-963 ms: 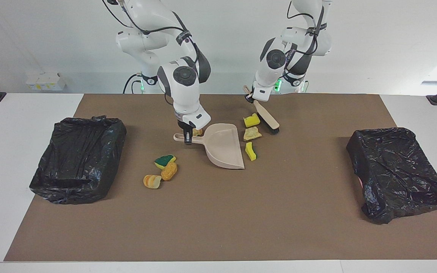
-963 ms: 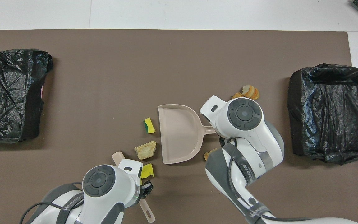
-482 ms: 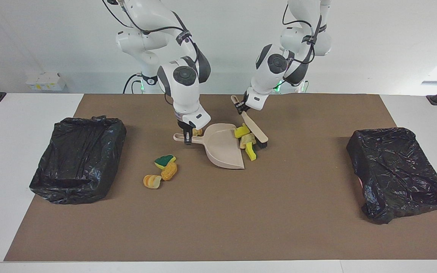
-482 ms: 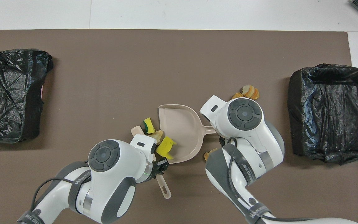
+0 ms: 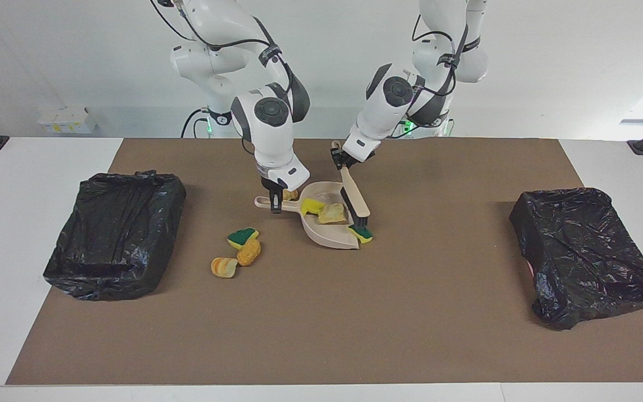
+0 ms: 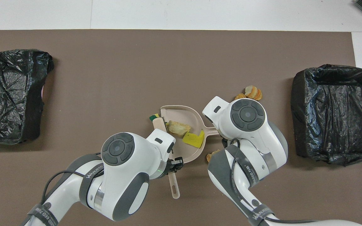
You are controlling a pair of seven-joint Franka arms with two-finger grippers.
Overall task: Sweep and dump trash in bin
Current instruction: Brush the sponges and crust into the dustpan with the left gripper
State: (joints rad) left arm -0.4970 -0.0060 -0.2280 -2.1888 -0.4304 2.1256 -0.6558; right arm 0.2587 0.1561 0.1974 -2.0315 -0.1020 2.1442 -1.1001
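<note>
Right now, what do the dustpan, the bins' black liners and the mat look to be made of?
Dustpan: likely moulded plastic, matte beige, smooth, thin rim.
Liners: thin plastic film, glossy and crinkled over each bin.
Mat: possibly paper or felt, flat matte brown; unclear which.

From overhead, the right hand hides under its own arm, which also covers some of the trash beside it. The left arm's wrist covers the brush mid-length.
</note>
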